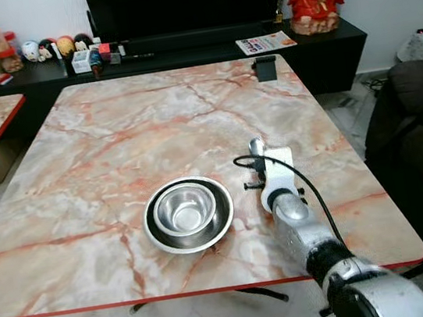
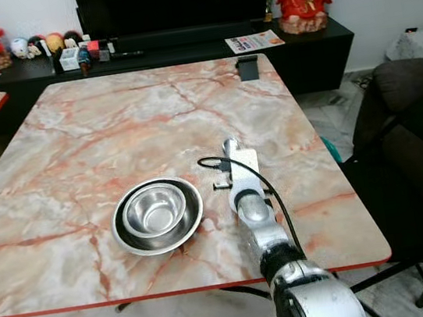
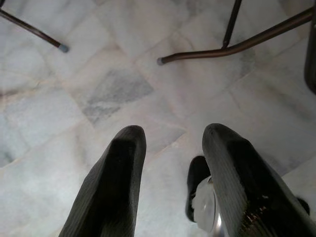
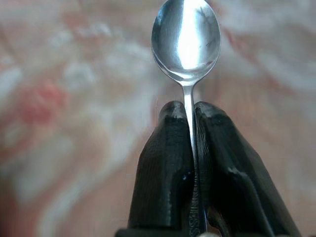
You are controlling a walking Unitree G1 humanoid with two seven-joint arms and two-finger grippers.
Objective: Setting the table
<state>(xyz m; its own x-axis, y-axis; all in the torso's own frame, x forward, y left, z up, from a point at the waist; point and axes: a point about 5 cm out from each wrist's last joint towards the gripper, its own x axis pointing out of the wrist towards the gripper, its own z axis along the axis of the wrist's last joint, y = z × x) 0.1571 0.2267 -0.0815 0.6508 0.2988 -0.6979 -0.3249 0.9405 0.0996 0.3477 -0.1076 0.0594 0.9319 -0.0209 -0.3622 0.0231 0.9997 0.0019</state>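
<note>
One spoon is pinched by its handle between the right gripper's two closed fingers, bowl pointing forward, above the marble table just to the right of a steel bowl nested in a plate. It is probably held there to be laid beside the setting as cutlery. The head views give this placement but show little of the spoon beyond its tip past the wrist; the right wrist view shows the grip itself. The left gripper hangs idle over the tiled floor, fingers apart and holding nothing.
</note>
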